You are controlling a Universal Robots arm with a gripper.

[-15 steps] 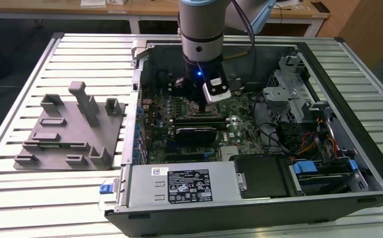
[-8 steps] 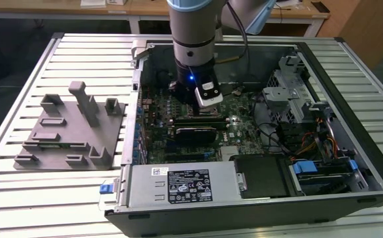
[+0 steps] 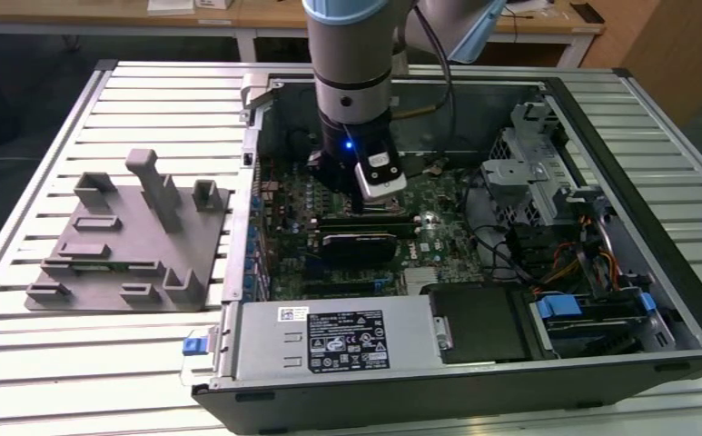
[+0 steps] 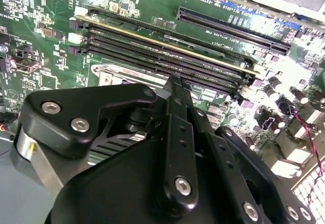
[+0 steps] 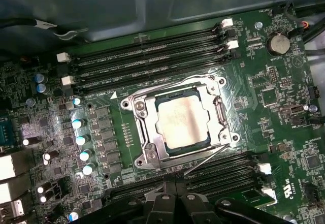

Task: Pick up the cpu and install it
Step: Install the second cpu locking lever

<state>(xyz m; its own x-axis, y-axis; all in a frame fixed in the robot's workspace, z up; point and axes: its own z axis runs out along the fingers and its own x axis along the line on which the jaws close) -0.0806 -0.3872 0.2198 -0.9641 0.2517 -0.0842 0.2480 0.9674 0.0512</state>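
The cpu (image 5: pixel 183 120), a flat square chip with a shiny silver top, lies in the metal-framed socket (image 5: pixel 139 132) on the green motherboard (image 5: pixel 284 97). The socket's lever wire (image 5: pixel 210 158) angles out beside it. My gripper (image 5: pixel 183 196) hangs just above the board beside the socket, apart from the cpu. Its black fingers (image 4: pixel 175 89) are pressed together with nothing between them. In the exterior view the gripper (image 3: pixel 360 207) reaches down into the middle of the open computer case (image 3: pixel 641 173).
Rows of long black memory slots (image 5: pixel 152 61) flank the socket on two sides. A grey fixture plate with upright posts (image 3: pixel 133 241) sits on the slatted table at the exterior view's left. The case holds a power supply (image 3: pixel 326 341), a drive cage (image 3: pixel 545 182) and cables (image 3: pixel 568 263).
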